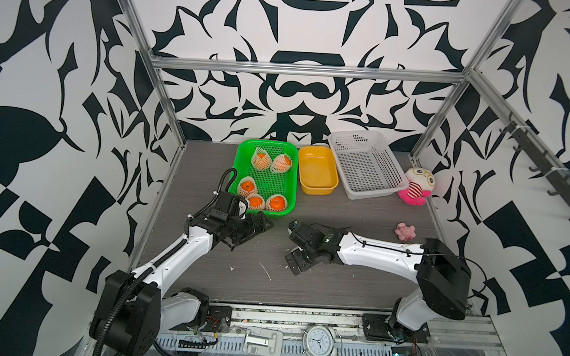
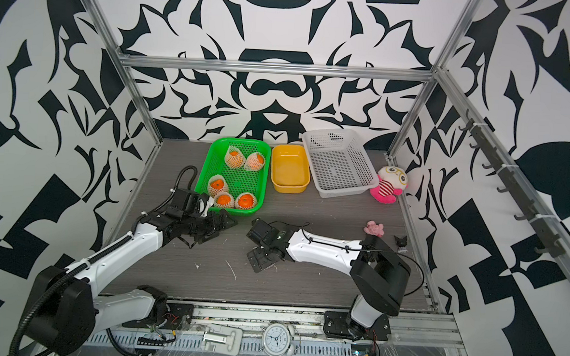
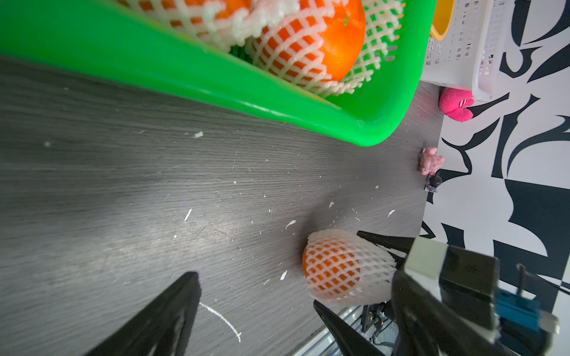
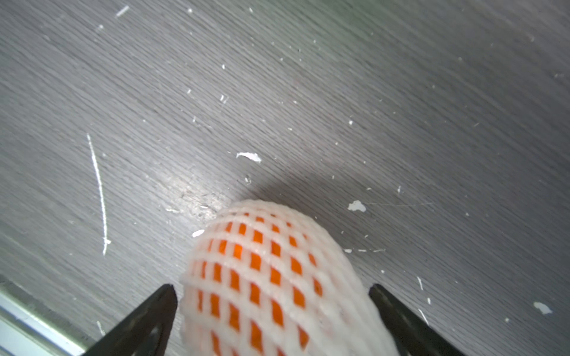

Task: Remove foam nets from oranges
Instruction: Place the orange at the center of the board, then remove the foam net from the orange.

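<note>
The basket [image 1: 293, 186] is bright green with a fine mesh floor. Inside it, the oranges [image 1: 277, 202] show vivid orange through white diamond-lattice nets [image 1: 259, 163]. Just beside the basket stands a yellow tub [image 1: 317, 189], and beyond that a white perforated crate [image 1: 374, 191]. Farther from the basket, a doll [image 1: 419, 180] is white and pink with red stripes. The table [image 1: 337, 290] is grey wood grain, and the walls [image 1: 315, 96] have black-and-white swirls.
</note>
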Robot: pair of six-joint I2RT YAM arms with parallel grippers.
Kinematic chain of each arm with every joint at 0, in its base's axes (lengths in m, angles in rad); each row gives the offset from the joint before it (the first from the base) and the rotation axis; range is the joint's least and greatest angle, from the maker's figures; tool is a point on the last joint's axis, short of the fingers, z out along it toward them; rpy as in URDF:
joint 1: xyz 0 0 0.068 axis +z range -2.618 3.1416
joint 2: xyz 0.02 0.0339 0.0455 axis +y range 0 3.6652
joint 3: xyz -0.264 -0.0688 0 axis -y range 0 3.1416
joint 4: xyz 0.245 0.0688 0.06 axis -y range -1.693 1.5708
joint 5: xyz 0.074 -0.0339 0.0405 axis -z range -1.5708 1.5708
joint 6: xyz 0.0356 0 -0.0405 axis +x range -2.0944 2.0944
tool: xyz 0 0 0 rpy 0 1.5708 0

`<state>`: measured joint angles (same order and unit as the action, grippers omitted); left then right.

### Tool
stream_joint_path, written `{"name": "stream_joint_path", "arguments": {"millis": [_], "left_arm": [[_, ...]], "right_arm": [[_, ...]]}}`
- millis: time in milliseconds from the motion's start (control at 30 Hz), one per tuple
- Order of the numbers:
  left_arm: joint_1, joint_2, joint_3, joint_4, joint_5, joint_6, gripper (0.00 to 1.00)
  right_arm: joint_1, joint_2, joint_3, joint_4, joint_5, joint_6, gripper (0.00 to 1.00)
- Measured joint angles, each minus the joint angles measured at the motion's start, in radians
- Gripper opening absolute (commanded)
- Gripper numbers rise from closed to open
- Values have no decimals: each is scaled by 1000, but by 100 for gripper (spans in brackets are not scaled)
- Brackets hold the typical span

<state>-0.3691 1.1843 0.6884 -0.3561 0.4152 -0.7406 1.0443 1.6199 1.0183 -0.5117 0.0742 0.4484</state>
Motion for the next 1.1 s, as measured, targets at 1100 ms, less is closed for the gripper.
{"name": "stream_joint_path", "arguments": {"millis": [1100], "left_arm": [[-1, -41, -31, 7, -3, -3, 99]], "right_arm": [[37, 0, 77, -68, 27, 1, 99]]}}
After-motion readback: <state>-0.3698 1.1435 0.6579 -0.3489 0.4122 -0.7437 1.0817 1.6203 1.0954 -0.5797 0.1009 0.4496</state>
